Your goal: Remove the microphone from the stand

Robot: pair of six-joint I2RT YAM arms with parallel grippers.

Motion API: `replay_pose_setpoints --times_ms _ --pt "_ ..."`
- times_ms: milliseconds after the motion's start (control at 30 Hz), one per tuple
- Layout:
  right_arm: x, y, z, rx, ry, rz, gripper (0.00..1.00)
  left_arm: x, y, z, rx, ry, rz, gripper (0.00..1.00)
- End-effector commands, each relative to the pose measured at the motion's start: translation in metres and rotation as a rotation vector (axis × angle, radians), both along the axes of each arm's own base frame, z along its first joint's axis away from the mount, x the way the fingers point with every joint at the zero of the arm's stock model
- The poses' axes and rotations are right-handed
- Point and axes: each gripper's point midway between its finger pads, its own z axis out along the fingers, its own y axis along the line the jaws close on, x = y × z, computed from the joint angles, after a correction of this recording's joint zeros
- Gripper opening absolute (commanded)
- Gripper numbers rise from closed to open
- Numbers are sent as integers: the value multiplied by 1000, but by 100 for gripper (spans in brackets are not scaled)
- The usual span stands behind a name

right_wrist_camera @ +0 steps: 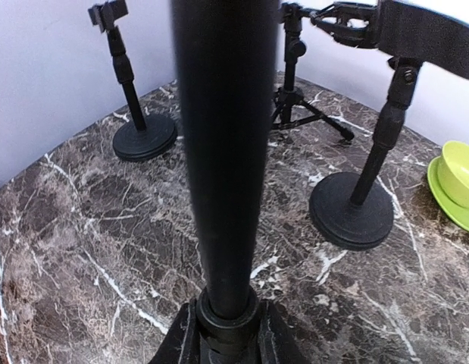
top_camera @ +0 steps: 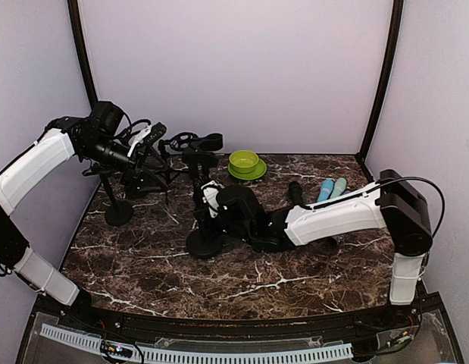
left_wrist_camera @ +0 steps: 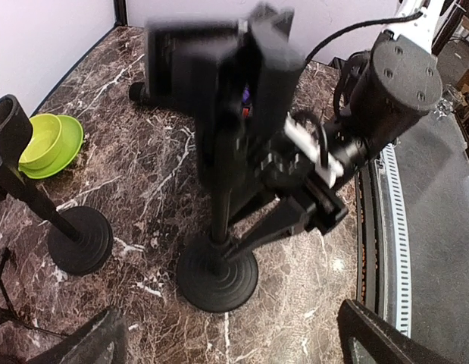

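Note:
A black desk stand with a round base [top_camera: 204,243] stands at the table's middle. Its pole [right_wrist_camera: 219,152] fills the right wrist view. My right gripper [top_camera: 210,199] is shut on the pole's lower collar [right_wrist_camera: 228,326], one finger on each side. In the left wrist view the stand's base [left_wrist_camera: 217,273] is below. A blurred black block, the clip and microphone [left_wrist_camera: 211,68], tops the pole. My left gripper [top_camera: 147,140] is open and empty, held high at the back left, with its fingers [left_wrist_camera: 94,341] spread wide above the stand.
A second round-base stand [top_camera: 117,212] is at the left, a third [right_wrist_camera: 351,208] behind the held one, and a tripod with a shock mount [top_camera: 154,178] at the back. A green bowl [top_camera: 245,163], a black microphone [top_camera: 295,193] and blue ones [top_camera: 331,187] lie at the back right.

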Motion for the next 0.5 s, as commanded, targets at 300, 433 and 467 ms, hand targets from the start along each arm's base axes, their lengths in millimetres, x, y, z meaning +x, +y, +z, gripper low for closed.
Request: replay_pose_setpoints --times_ms 300,433,467 --pt "-1 -14 159 417 -28 53 0 -13 -1 -9 -72 64 -21 97" --pt "-14 1 178 459 -24 117 0 -12 -8 -13 -82 80 -34 92" --pt "-17 6 181 459 -22 135 0 -13 -10 -13 -85 85 -40 90"
